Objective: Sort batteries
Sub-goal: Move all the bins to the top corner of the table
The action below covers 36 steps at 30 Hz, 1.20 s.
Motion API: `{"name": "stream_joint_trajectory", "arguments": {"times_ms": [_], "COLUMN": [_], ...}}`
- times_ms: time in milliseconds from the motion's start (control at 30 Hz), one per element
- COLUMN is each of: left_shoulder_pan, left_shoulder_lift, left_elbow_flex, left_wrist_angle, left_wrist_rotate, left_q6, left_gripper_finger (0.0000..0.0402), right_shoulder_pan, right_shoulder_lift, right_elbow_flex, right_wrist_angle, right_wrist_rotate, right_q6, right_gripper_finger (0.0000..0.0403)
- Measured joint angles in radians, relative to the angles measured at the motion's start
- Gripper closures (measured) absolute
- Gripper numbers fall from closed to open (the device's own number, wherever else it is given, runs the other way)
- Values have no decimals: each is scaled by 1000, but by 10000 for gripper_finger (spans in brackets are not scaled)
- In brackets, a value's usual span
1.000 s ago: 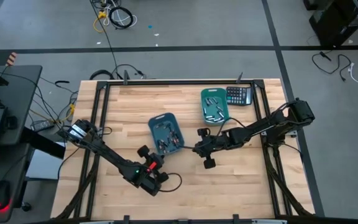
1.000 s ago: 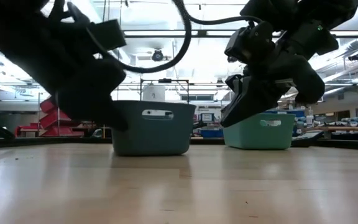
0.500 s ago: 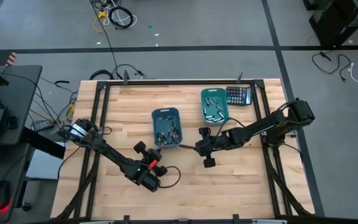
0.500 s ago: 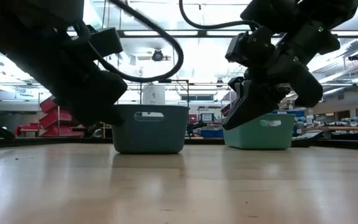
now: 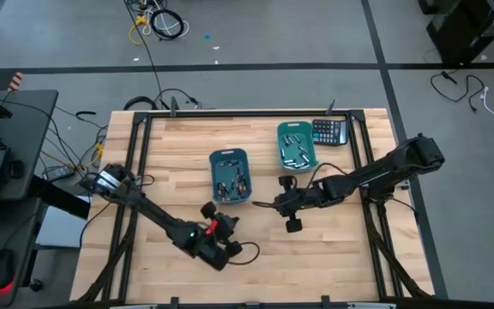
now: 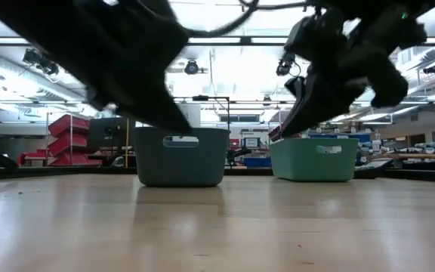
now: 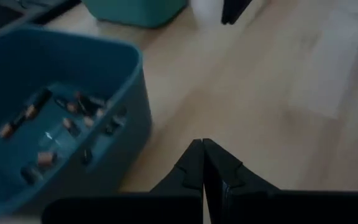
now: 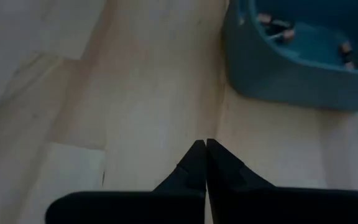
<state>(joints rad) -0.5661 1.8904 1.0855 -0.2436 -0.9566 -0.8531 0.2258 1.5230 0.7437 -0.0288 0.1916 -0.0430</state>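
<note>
A blue bin [image 5: 230,178] stands mid-table with several small batteries [image 7: 61,124] lying on its floor. A teal bin [image 5: 296,145] toward the far right also holds batteries [image 5: 294,151]. My left gripper [image 5: 227,223] is shut and hovers just near of the blue bin's near right corner, and its wrist view shows the blue bin [image 7: 55,118] beside the fingers. My right gripper [image 5: 258,204] is shut over bare wood, right of the blue bin's near right corner. The blue bin [image 8: 297,62] lies ahead of its fingers. Neither gripper holds a battery.
A black calculator [image 5: 329,131] lies at the far right, beside the teal bin. The table frame's black rails [image 5: 135,163] run along the left and right sides. Bare wood [image 5: 316,257] stretches across the near half. In the low view both bins [image 6: 181,155] stand side by side.
The blue bin, skewed a second ago, turned square to the table and slid slightly toward the far edge, then stayed. My left gripper moved toward the right and rose. My right gripper drew back a little to the right and rose.
</note>
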Motion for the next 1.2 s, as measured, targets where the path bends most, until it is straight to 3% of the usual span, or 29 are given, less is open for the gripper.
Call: {"name": "stream_joint_trajectory", "arguments": {"times_ms": [400,1200], "left_shoulder_pan": [141,302], "left_shoulder_lift": [0,0], "left_elbow_flex": [-60,-60], "left_wrist_angle": [61,-101], "left_wrist_rotate": [-5,14], "left_q6": [144,247], "left_gripper_finger": [401,401], "right_shoulder_pan": [28,27], "right_shoulder_lift": [-218,-234], "right_elbow_flex": [0,0], "right_wrist_angle": [-204,-211], "right_wrist_rotate": [116,132], "right_q6": [41,45], "right_gripper_finger": [403,403]}}
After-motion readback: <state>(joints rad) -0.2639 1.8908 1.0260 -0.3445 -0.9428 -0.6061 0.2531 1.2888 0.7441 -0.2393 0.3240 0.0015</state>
